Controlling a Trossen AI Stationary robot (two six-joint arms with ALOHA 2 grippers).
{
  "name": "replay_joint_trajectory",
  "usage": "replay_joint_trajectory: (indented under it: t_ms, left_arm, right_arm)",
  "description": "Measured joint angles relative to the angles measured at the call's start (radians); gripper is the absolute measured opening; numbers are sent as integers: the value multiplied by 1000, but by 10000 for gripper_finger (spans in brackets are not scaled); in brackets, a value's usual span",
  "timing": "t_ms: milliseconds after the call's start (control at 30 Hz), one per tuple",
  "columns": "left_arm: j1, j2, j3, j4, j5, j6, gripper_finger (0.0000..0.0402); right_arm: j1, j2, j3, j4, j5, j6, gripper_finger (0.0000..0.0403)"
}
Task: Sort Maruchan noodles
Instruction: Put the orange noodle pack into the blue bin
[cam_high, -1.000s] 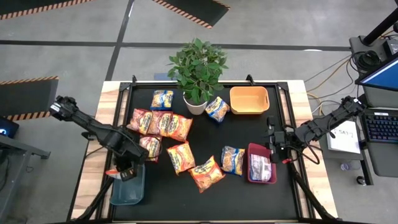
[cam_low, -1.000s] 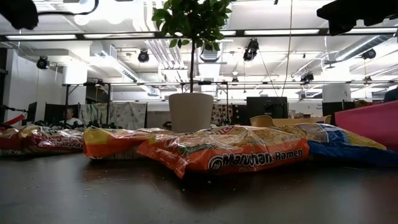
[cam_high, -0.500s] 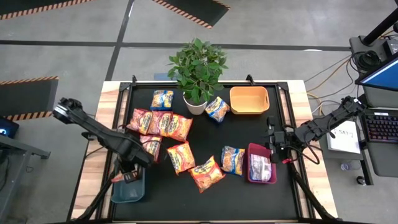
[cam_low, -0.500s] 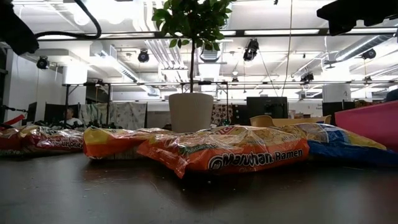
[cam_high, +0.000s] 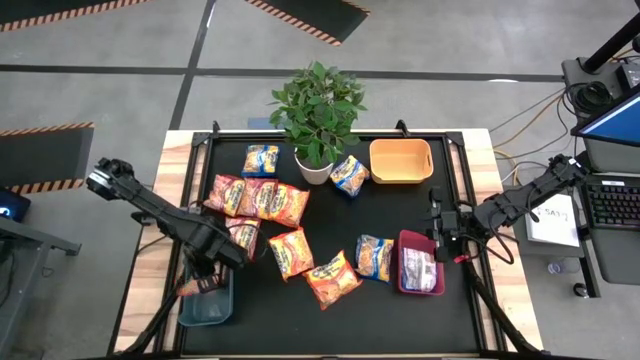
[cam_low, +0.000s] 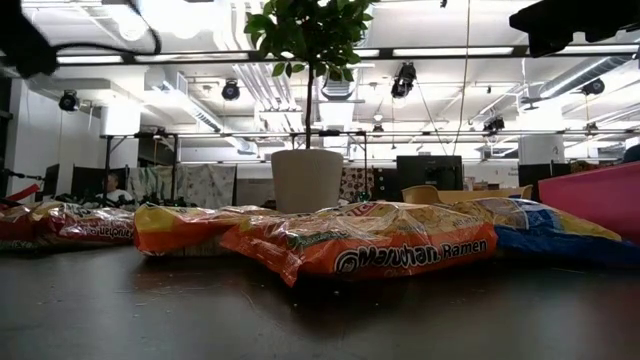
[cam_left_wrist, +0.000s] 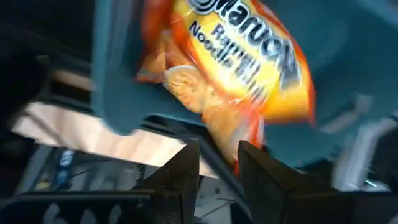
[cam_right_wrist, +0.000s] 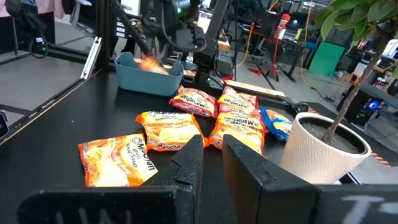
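Note:
Several Maruchan packets lie flat on the black mat: red-pink ones (cam_high: 243, 196), orange ones (cam_high: 331, 278) and blue-and-yellow ones (cam_high: 374, 257). My left gripper (cam_high: 207, 278) is at the near left, over the grey-blue bin (cam_high: 210, 308), shut on an orange packet (cam_high: 194, 289), which also shows in the left wrist view (cam_left_wrist: 230, 68). My right gripper (cam_high: 437, 225) waits shut and empty beside the red bin (cam_high: 405, 262), which holds one packet (cam_high: 421, 270). My left gripper has the orange packet's narrow end (cam_left_wrist: 244, 146) between its two fingers, seen from the wrist. The fingers point down toward the bin. The packet hangs tilted below them, over the bin's left far corner and clear of the mat; blur hides the exact hold.
A potted plant (cam_high: 315, 165) stands at the far middle. An orange bin (cam_high: 401, 160) sits at the far right. The packets crowd the mat's left and middle (cam_low: 365, 250). Bare mat lies along the near edge (cam_high: 330, 330).
My left gripper has gone a little toward the table's near edge and down over the grey-blue bin, carrying the orange packet with it. My right arm has kept still.

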Motion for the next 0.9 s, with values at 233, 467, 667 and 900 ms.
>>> replay_joint_trajectory:
  t_ms: [233, 467, 667, 900]
  left_arm:
    - [0, 27, 178, 13, -78, -19, 94]
    - [4, 122, 392, 262, -544, 175, 88]
    - [6, 210, 483, 429, -761, 560, 62]
    - [37, 252, 448, 443, -787, 664, 40]
  right_arm:
    - [0, 0, 0, 0, 0, 0, 52]
    - [0, 0, 0, 39, 0, 4, 52]
    - [0, 0, 0, 52, 0, 34, 52]
    - [0, 0, 0, 62, 0, 34, 52]
